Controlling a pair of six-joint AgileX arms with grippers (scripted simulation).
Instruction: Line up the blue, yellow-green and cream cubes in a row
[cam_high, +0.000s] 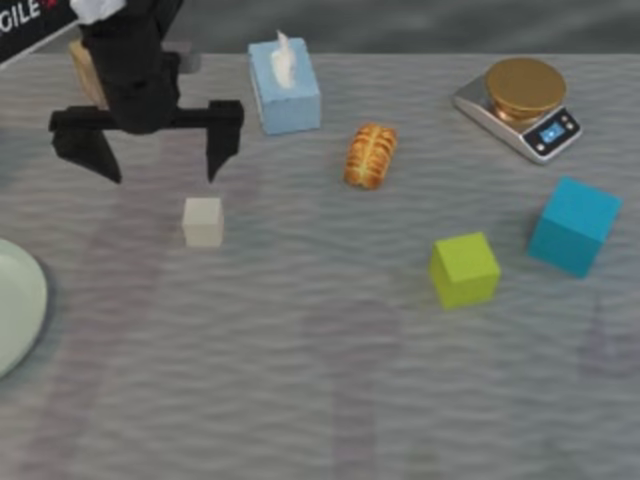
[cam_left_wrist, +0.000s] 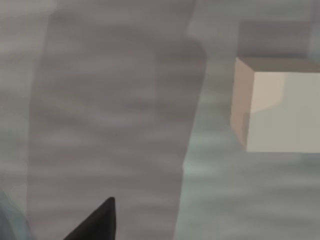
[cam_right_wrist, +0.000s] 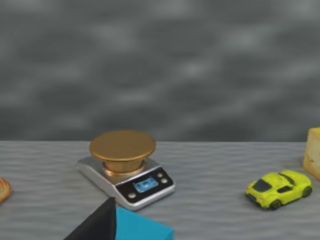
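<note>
The cream cube (cam_high: 203, 221) sits at the table's left; the left wrist view has it large at one side (cam_left_wrist: 280, 110). My left gripper (cam_high: 162, 176) hangs open just behind and slightly left of it, touching nothing. The yellow-green cube (cam_high: 464, 270) rests right of centre. To its right, slightly farther back, lies the larger blue cube (cam_high: 573, 225). My right arm is outside the top view. Its wrist view shows one dark finger (cam_right_wrist: 100, 225) off to the side, right by a corner of the blue cube (cam_right_wrist: 142, 227), with nothing held.
A pale blue tissue box (cam_high: 285, 85), a bread roll (cam_high: 370, 155) and a kitchen scale (cam_high: 520, 105) stand along the back. A pale plate (cam_high: 15, 300) pokes in at the left edge. A tan block (cam_high: 88, 70) hides behind the left arm. A yellow toy car (cam_right_wrist: 278, 189) shows to the right of the scale.
</note>
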